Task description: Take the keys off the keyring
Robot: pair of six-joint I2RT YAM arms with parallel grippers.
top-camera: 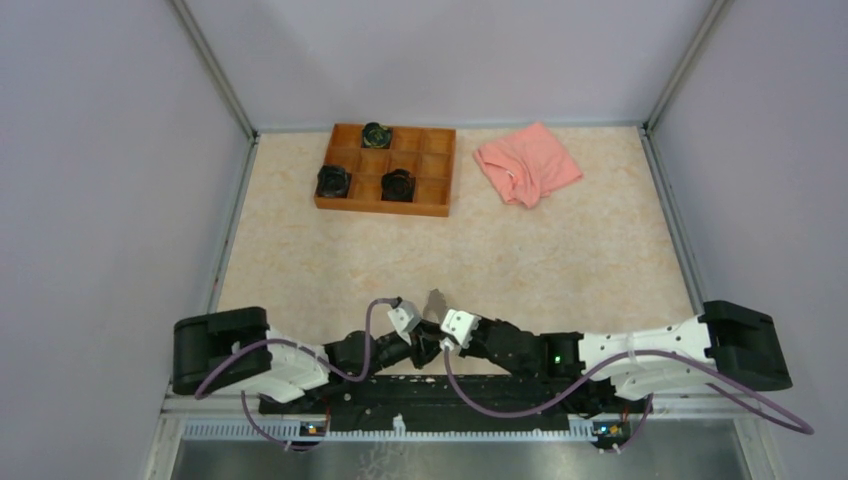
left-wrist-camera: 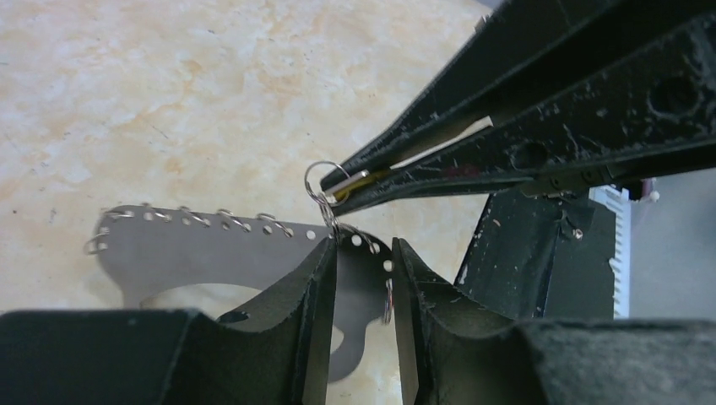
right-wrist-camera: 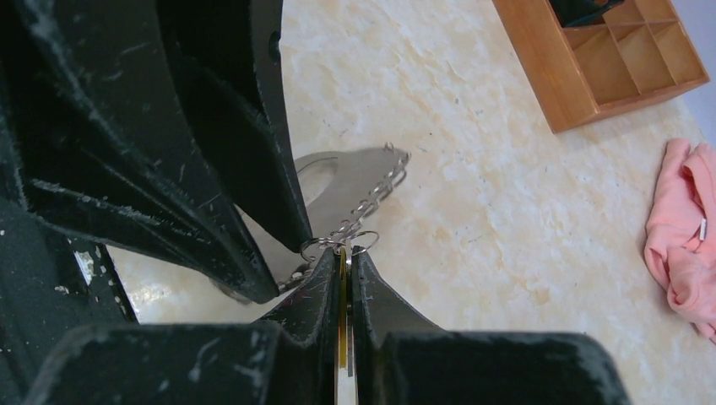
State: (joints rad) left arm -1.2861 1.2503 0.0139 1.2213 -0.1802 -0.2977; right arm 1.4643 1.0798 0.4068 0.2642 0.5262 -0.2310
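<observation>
The keyring [left-wrist-camera: 211,253] is a flat grey metal loop with holes and small wire rings along its rim; it also shows in the top view [top-camera: 436,303] and the right wrist view [right-wrist-camera: 342,173]. My left gripper [left-wrist-camera: 363,249] is part open near its right end, above the table. My right gripper [right-wrist-camera: 346,251] is shut on a yellow-headed key [right-wrist-camera: 341,287], and a small wire ring [right-wrist-camera: 338,245] at its tips still links the key to the keyring. In the left wrist view the right gripper [left-wrist-camera: 333,190] comes in from the upper right. Both grippers meet at the near edge, left [top-camera: 422,340] and right [top-camera: 445,335].
A wooden compartment tray [top-camera: 438,170] with three black knobby objects [top-camera: 333,181] stands at the back, and also shows in the right wrist view [right-wrist-camera: 591,84]. A pink cloth [top-camera: 527,162] lies at the back right. Grey walls close off both sides.
</observation>
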